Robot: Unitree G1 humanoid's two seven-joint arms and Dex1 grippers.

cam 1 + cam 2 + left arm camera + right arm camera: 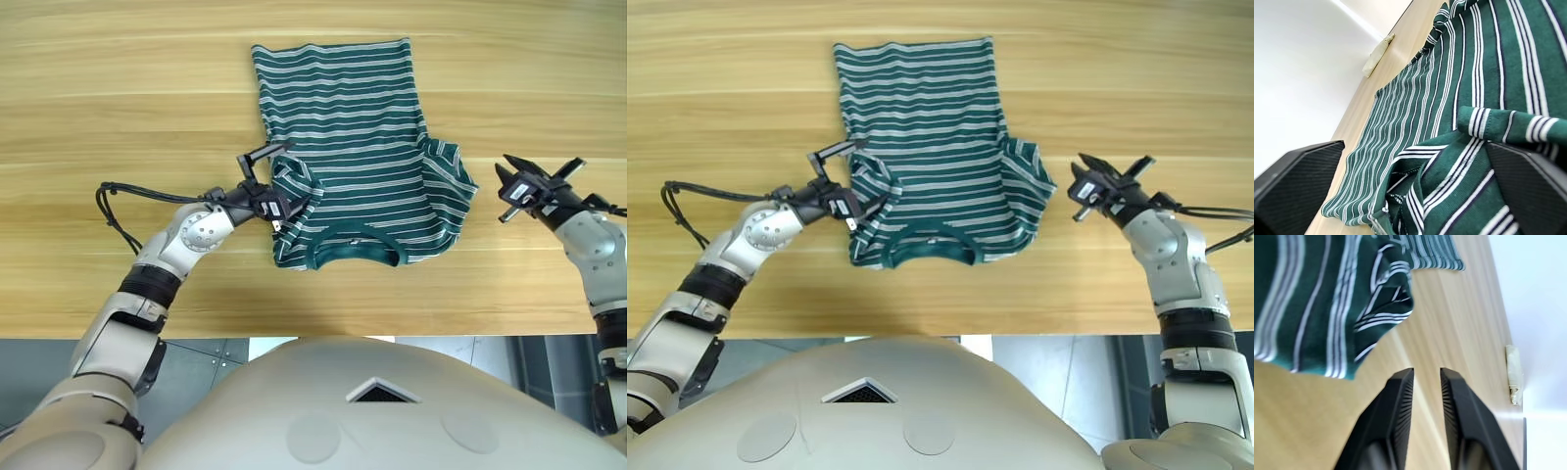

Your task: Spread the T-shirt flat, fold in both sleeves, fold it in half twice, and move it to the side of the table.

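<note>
Currently: left gripper point(1415, 144) gaping wide astride T-shirt point(343, 108) sleeve, centre-left | right gripper point(1426, 369) hovering nearly closed, empty, over table point(118, 78), right.

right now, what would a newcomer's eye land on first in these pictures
First, the dark green T-shirt with thin white stripes, lying in the middle of the pale wooden table, collar nearest the robot and left sleeve rumpled inward. Next, the left hand, open around the shirt's left sleeve. The right hand sits apart from the shirt, over bare wood beside the other sleeve.
</note>
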